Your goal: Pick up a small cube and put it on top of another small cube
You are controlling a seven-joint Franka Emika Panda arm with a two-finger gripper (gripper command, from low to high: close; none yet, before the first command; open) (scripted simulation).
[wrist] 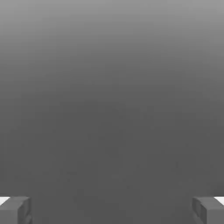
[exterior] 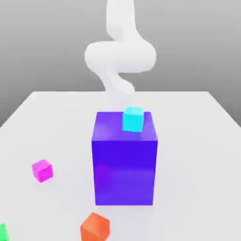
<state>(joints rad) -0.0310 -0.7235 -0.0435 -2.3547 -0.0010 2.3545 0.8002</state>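
I am holding my pincer [wrist: 112,210] wide and empty, needing to descend squarely over the magenta cube [exterior: 42,170] sitting near-left on the tabletop [exterior: 197,155]

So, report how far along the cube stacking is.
Nothing looks done yet. The magenta-pink cube sits alone on the table, at the exterior view's left of the big blue-violet block. The gripper has its fingers spread wide with nothing between them, and the hand view faces plain grey. Left to do: reach the cube, grasp it, lift it, set it on another small cube.
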